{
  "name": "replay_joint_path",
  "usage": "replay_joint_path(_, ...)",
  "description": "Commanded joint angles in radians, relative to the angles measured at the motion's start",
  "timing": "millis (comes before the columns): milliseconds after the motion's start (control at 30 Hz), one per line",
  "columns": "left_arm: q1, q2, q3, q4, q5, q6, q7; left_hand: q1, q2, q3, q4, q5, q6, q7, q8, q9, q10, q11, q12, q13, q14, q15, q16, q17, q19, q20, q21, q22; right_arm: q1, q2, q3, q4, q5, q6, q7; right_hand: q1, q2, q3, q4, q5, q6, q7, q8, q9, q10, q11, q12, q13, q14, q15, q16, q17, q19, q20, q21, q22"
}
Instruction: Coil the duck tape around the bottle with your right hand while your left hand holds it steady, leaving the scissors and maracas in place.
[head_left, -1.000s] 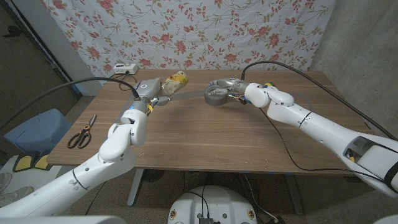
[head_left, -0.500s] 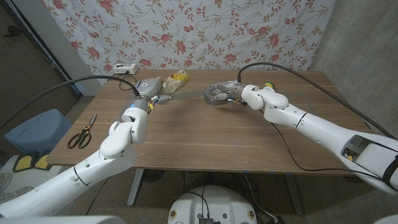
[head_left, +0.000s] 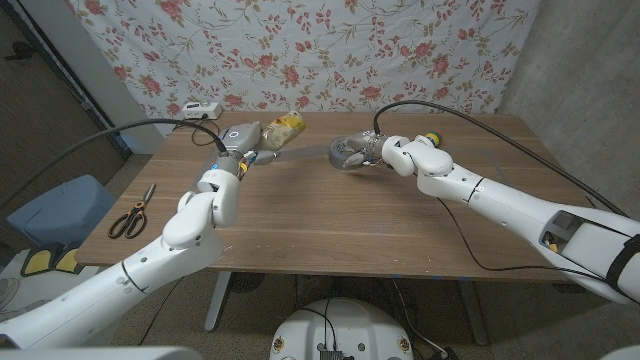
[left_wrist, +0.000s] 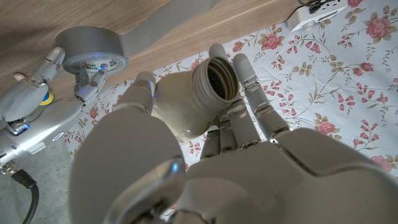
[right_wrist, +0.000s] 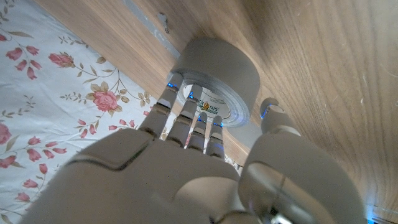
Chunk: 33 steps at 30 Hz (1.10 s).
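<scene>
right hand (head_left: 372, 150): fingers hooked into the core of the grey duct-tape roll (head_left: 347, 153), thumb beside the outer wall; not yet gripping it, roll resting on the wooden table (head_left: 330, 215), near the far edge, right of middle. The right wrist view shows fingers (right_wrist: 186, 121) inside the printed cardboard core.
tape strip: grey length of tape (head_left: 305, 152) runs from the roll toward the bottle, low over the table; cannot tell whether it is already stuck to the bottle.
left hand (head_left: 240, 148): closed around the cream plastic bottle (head_left: 283, 128), holding it near the far edge, left of middle, lying tilted. In the left wrist view the fingers (left_wrist: 245, 78) wrap the shoulder, and the open threaded neck (left_wrist: 216, 76) points back toward the camera.
bottle handling: judged light, thin-walled, smooth; likely to spin or dent under pull. Grip belongs on the shoulder and body, clear of the band the tape must cover.
tape handling: roll is stiff and fairly heavy; adhesive drags, so each pull loads the bottle. Core-and-rim hold suits unrolling; keep fingers off the sticky face.
risk: strip twists or sticks to the table if slack.
scissors (head_left: 132, 214): black-and-orange handles, near the left edge, well apart.
white box (head_left: 201, 110): far left corner.
</scene>
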Motion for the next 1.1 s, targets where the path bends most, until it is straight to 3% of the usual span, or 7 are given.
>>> replay_joint_path(33,-0.028,-0.005,0.018,0.017,-0.024,-0.002,0.013,0.168,0.179,0.093,0.097,0.006,0.162,-0.158,0.243,0.004,0.238,-0.244,-0.005,0.003,0.095,-0.162,-0.005,0.007,-0.003,0.001,0.008,0.001,0.059,0.060,-0.059,0.110,-0.032,0.037,0.081,0.027,0.007,-0.006,0.002,0.007,0.020,0.010,0.005,0.005,0.028,0.007,0.013,0.004,0.072,-0.056,0.059,0.045,0.044,-0.008,0.025,0.006)
replay_joint_path(167,-0.032,-0.006,0.020,0.019,-0.031,0.001,0.016,0.168,0.179,0.094,0.098,0.006,0.161,-0.159,0.244,0.004,0.238,-0.245,-0.005,0.004,0.095,-0.162,-0.008,0.010,-0.003,0.001,0.009,0.000,0.076,0.075,-0.078,0.141,-0.037,0.043,0.100,0.067,0.008,-0.012,-0.004,0.010,0.055,0.019,0.012,0.006,0.081,0.010,0.022,0.006,0.169,-0.074,0.149,0.108,0.096,-0.017,0.061,0.018)
replay_joint_path(500,-0.046,-0.005,0.029,0.021,-0.040,0.007,0.023,0.168,0.179,0.094,0.100,0.007,0.161,-0.159,0.244,0.001,0.241,-0.242,-0.006,0.003,0.097,-0.162,-0.015,0.016,-0.005,0.001,0.012,-0.001,0.117,0.096,-0.121,0.209,-0.037,0.075,0.141,0.239,-0.032,-0.027,-0.018,0.034,0.224,0.017,0.045,0.007,0.222,0.016,0.038,0.011,0.241,-0.114,0.358,0.302,0.145,-0.043,0.126,0.041)
replay_joint_path(667,-0.056,-0.005,0.037,0.023,-0.042,0.011,0.019,0.168,0.179,0.095,0.101,0.007,0.161,-0.159,0.245,0.002,0.240,-0.244,-0.008,0.002,0.100,-0.162,-0.019,0.020,-0.006,0.001,0.014,-0.002,0.121,0.101,-0.135,0.227,-0.048,0.075,0.126,0.342,-0.045,-0.013,-0.010,0.069,0.420,0.024,0.093,0.010,0.410,0.031,0.093,0.026,0.259,-0.140,0.402,0.358,0.158,-0.065,0.164,0.047)
replay_joint_path(900,-0.068,-0.005,0.046,0.028,-0.046,0.009,0.016,0.168,0.179,0.096,0.103,0.007,0.158,-0.159,0.246,0.003,0.238,-0.243,-0.009,0.003,0.103,-0.162,-0.025,0.026,-0.006,0.000,0.018,-0.002,0.115,0.102,-0.130,0.241,-0.035,0.074,0.088,0.489,0.021,0.019,0.005,0.075,0.715,0.027,0.175,0.024,0.727,0.044,0.249,0.097,0.355,-0.172,0.444,0.427,0.167,-0.105,0.229,0.054)
replay_joint_path(967,-0.071,-0.003,0.049,0.028,-0.045,0.010,0.015,0.168,0.179,0.096,0.104,0.007,0.158,-0.159,0.247,0.003,0.238,-0.241,-0.007,0.007,0.104,-0.162,-0.027,0.028,-0.005,0.000,0.019,-0.003,0.111,0.100,-0.121,0.246,-0.015,0.084,0.073,0.491,0.042,0.017,0.015,0.067,0.747,0.026,0.184,0.025,0.746,0.043,0.264,0.107,0.375,-0.168,0.455,0.440,0.174,-0.107,0.241,0.055)
replay_joint_path(1100,-0.073,-0.002,0.052,0.028,-0.045,0.014,0.013,0.168,0.178,0.096,0.105,0.007,0.159,-0.158,0.249,0.003,0.238,-0.242,-0.006,0.010,0.105,-0.162,-0.031,0.031,-0.007,0.000,0.020,-0.003,0.112,0.098,-0.094,0.246,0.039,0.077,0.096,0.432,0.104,-0.015,0.074,0.024,0.806,0.042,0.194,0.026,0.796,0.057,0.305,0.143,0.388,-0.159,0.475,0.495,0.146,-0.123,0.266,0.064)
